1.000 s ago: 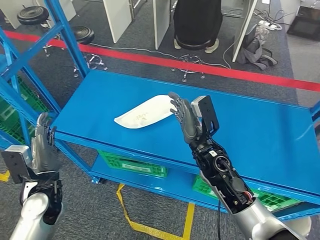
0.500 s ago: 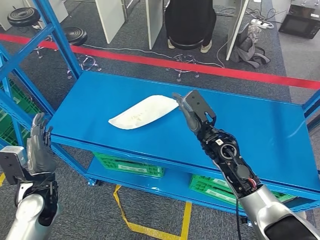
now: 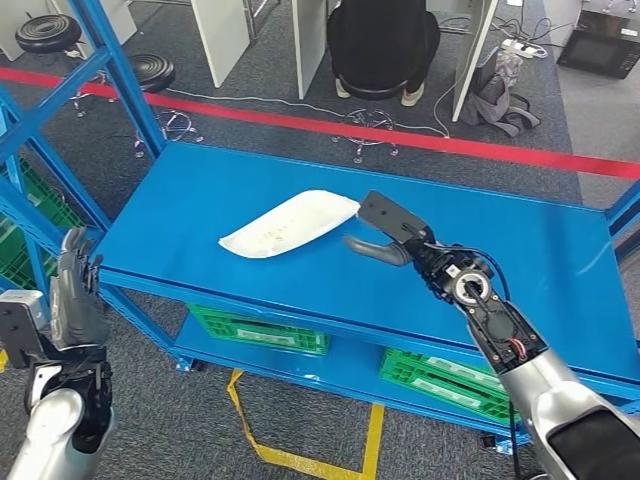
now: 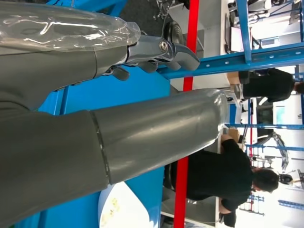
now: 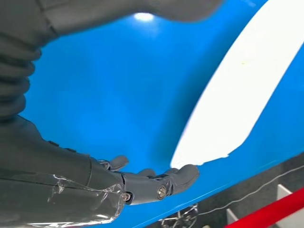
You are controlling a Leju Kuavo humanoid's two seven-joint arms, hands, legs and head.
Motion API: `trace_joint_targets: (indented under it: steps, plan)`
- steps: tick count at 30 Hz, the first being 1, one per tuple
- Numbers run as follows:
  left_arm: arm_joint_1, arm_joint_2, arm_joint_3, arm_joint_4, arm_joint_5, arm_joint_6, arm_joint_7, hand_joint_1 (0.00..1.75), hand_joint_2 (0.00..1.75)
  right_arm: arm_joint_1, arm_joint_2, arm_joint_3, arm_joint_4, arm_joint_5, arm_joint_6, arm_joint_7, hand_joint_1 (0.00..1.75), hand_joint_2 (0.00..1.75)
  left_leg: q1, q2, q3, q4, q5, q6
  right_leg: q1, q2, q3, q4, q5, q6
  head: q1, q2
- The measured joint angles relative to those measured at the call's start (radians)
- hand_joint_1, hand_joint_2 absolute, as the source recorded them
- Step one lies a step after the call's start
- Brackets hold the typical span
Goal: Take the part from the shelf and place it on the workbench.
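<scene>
— Right hand (image 3: 377, 240) is turning over since a sec ago: fingers were pointing up at the end of the white part (image 3: 290, 222), now it's lying flat over the blue shelf (image 3: 189, 200), fingers reaching sideways twd the part's near end.

— Holding anything?

— No. Fingers are stretching out w/ nothing between them. Tips are sitting just beside the part's end; can't tell if they're touching. In the right wrist view the fingers (image 5: 168, 180) are lying low over the blue surface, right next to the rounded white end.

— Where's the part lying?

— On the top deck of the shelf, abt mid-depth, left of the right hand. Long, flat, curved piece, narrow end pointing twd the shelf's left front corner. Some faint marks are showing on it, too small to read.

— Left hand?

— Left hand (image 3: 74, 295) is hanging off the shelf's left front corner, fingers pointing up and lying apart, nothing in it. Hasn't moved much since earlier.

— Anything else around?

— Green crates (image 3: 260, 331) are sitting on the lower deck. Red line (image 3: 468, 148) is running across the grey floor behind the shelf. Person in black (image 3: 381, 45) is sitting at the desks beyond it. Yellow tape (image 3: 302, 455) is marking the floor up front.
</scene>
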Motion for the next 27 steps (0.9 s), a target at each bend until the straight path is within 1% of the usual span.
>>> trace_joint_targets:
  steps: [3,6,12,15,21,27]
  plan:
    - [0.0,0.002,0.0,-0.002,0.005,0.002,0.003,0.0,0.0,-0.013,-0.014,0.008,0.024,0.042,0.034,-0.013,0.0,1.75,0.0,0.0,0.0,0.0,0.0,0.0,0.0,0.0,0.0,0.0,0.0,0.0,0.0,0.0]
    - [0.0,0.005,0.0,-0.006,0.016,0.008,0.004,0.0,0.0,-0.038,-0.021,0.029,0.07,0.109,0.081,-0.055,0.0,1.75,0.0,0.0,0.0,0.0,0.0,0.0,0.0,0.001,0.0,0.0,0.0,0.0,0.0,0.0]
    - [-0.001,0.007,0.0,-0.009,0.021,0.012,0.004,0.0,0.0,-0.084,-0.026,0.067,0.152,0.173,0.1,-0.112,0.0,1.75,0.0,0.0,0.0,0.0,0.0,0.0,0.0,0.0,0.0,0.0,0.0,0.0,-0.001,0.0]
    - [-0.005,0.008,0.0,-0.009,0.029,0.013,-0.002,0.0,0.0,-0.122,-0.026,0.097,0.205,0.239,0.111,-0.176,0.0,1.75,0.0,0.0,0.0,0.0,0.0,0.0,0.0,0.001,0.0,0.0,0.0,0.0,-0.001,0.0]
    - [-0.016,0.008,0.0,-0.009,0.043,0.015,-0.022,0.0,0.0,-0.208,-0.02,0.17,0.323,0.347,0.103,-0.306,0.0,1.75,0.0,0.0,-0.001,0.0,0.0,0.0,0.0,0.0,0.0,0.0,0.0,0.0,-0.001,0.0]
    - [-0.03,0.006,-0.002,0.0,0.055,0.012,-0.049,0.0,0.0,-0.281,0.017,0.252,0.393,0.453,0.101,-0.432,0.0,1.75,0.0,0.0,-0.001,0.0,0.0,0.0,0.0,0.0,-0.001,0.0,0.0,0.0,0.0,0.0]
